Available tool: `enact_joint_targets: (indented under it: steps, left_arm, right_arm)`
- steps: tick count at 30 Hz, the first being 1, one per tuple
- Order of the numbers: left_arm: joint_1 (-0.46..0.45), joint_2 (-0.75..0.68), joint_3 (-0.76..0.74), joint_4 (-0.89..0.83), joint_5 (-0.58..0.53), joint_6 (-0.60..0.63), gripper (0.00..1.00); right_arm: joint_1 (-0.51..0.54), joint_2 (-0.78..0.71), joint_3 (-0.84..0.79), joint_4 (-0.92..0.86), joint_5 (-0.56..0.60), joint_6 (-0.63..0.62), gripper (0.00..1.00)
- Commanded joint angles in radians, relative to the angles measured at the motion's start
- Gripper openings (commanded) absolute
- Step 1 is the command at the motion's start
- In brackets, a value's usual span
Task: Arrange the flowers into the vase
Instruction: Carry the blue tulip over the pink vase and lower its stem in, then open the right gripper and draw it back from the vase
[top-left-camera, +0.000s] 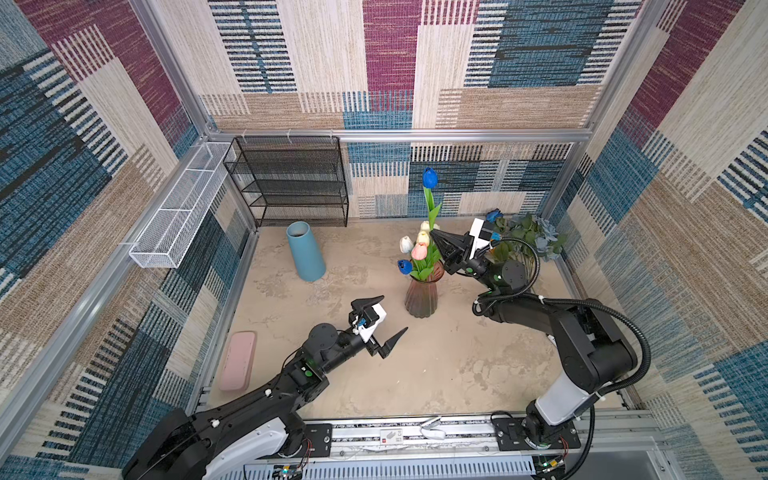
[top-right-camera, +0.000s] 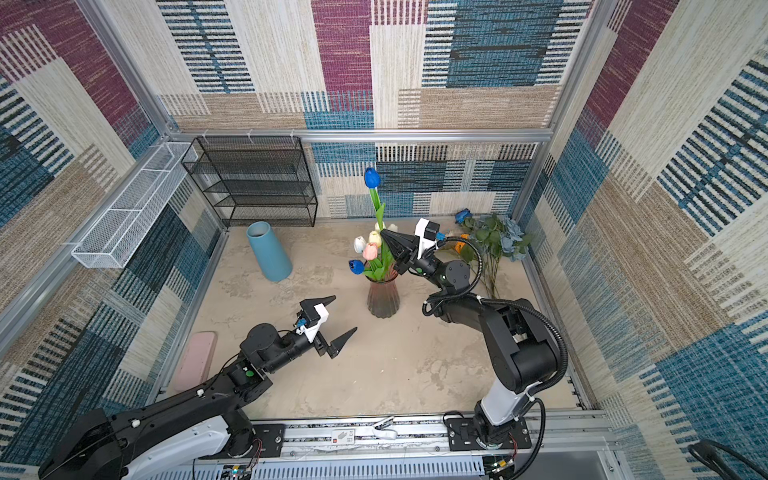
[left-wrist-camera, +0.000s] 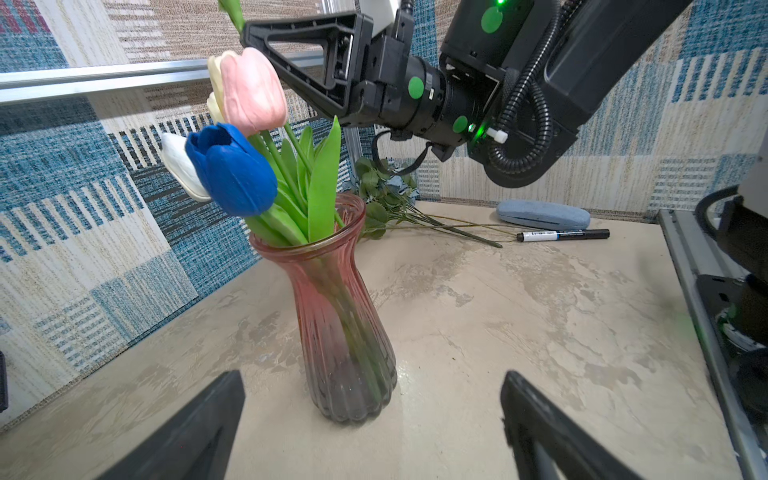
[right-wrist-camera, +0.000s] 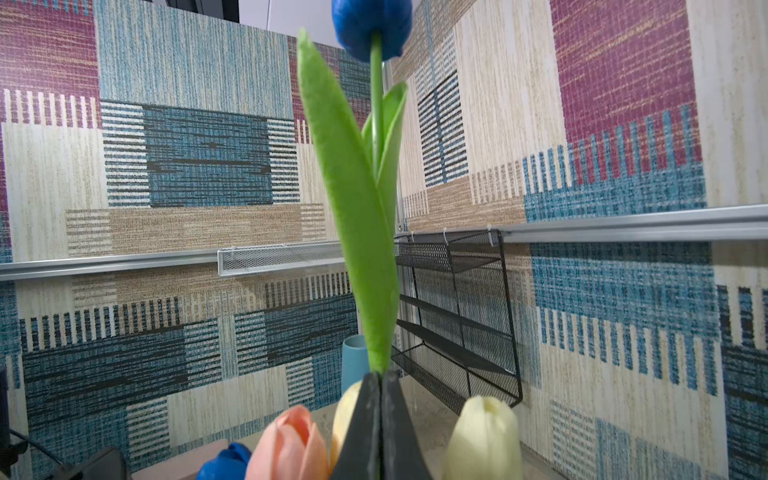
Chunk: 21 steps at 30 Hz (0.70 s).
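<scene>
a black wire shelf (top-left-camera: 291, 183) sits against the back wall, its foot at the back edge of the beige table (top-left-camera: 436, 374). a white mesh basket (top-left-camera: 178, 208) runs along the left wall's rail. a blue tapered pot (top-left-camera: 305, 251) stands upright just in front of the shelf. a pink case (top-left-camera: 238, 360) lies at the table's left edge. in the left wrist view a grey-blue case (left-wrist-camera: 542, 214) lies by the wall, a black marker (left-wrist-camera: 563, 235) just beside it.

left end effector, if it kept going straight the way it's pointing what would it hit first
Most likely the pink glass vase: the left wrist view shows it upright and centred between the fingers of the open left end effector, with bare table before it. Probably its lower body, though height is hard to judge.
</scene>
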Motion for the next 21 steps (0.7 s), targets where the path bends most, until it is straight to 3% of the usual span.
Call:
enact_joint_targets:
  steps: [1,3,10,13,19,21]
  left_arm:
    - [0.0,-0.001,-0.001,0.011,-0.02,-0.021,0.99]
    - [0.0,0.008,-0.002,0.022,-0.018,-0.02,0.99]
    - [0.0,0.034,-0.006,0.049,-0.019,-0.023,0.99]
    - [-0.001,0.039,-0.009,0.056,-0.021,-0.024,0.99]
    - [0.0,0.049,-0.012,0.062,-0.023,-0.019,0.99]
    - [0.0,0.058,-0.013,0.071,-0.023,-0.017,0.99]
  right_arm:
    - [0.0,-0.018,-0.034,0.302,-0.026,-0.021,0.0]
    - [0.0,-0.026,-0.062,0.291,-0.033,-0.041,0.01]
    - [0.0,-0.1,-0.128,0.132,-0.022,-0.124,0.2]
    - [0.0,-0.158,-0.154,0.021,0.006,-0.163,0.36]
    - [0.0,-0.322,-0.185,-0.273,0.092,-0.243,0.46]
    - [0.0,-0.389,-0.211,-0.332,0.11,-0.262,0.55]
